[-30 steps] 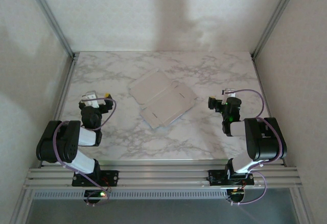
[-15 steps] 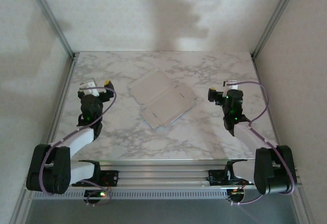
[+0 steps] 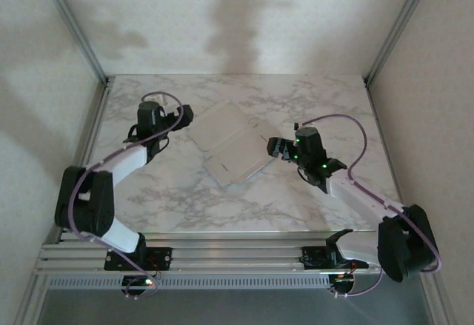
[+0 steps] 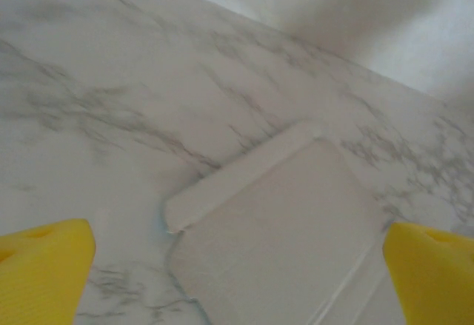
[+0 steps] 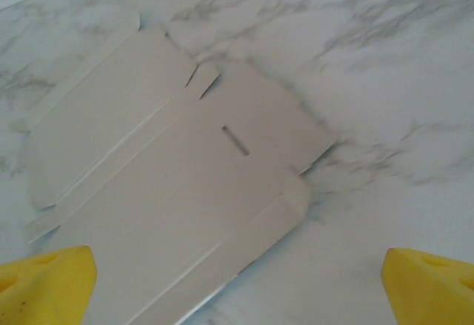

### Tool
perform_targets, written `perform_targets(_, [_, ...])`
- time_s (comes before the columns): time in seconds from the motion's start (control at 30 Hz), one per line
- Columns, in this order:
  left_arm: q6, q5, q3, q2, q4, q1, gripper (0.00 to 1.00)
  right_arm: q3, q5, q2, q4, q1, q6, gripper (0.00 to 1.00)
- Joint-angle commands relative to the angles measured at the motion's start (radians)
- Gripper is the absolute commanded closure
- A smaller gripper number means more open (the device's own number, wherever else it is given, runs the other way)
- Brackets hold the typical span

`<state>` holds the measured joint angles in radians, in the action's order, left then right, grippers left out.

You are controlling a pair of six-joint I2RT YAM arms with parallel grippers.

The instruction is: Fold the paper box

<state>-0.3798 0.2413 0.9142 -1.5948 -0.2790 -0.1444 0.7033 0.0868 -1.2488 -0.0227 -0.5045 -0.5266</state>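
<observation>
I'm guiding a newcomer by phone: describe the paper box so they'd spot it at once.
On the marble table, look at the middle, between the left pincer and the right pincer. The paper box lies flat and unfolded. Its pale grey card, creased, with rounded flaps and a small slot, stands out from the veined marble.

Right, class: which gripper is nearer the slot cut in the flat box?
The right gripper. It sits at the side of the box where the slot is cut, while the left gripper is at the opposite, plain corner.

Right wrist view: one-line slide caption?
Open right claw poised above the flat, unfolded paper box on the marble table.
</observation>
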Motion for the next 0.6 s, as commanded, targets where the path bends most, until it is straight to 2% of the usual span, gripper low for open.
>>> perform_targets(0.0, [-0.054,0.141,0.117,-0.097,0.085,-0.040,0.01,0.053,-0.055,-0.085,-0.022,-0.055,-0.162,0.01])
perform_targets(0.23, [-0.016,0.203,0.433,-0.366,0.331,-0.104,0.00,0.106,-0.121,-0.253,0.051,-0.130,-0.306,0.01])
perform_targets(0.43, [0.020,0.244,0.580,-0.516,0.443,-0.121,0.01,0.144,-0.155,-0.345,0.081,-0.163,-0.348,0.01])
perform_targets(0.57, [0.048,0.234,0.623,-0.558,0.495,-0.127,0.01,0.186,-0.162,-0.406,0.061,-0.176,-0.353,0.01])
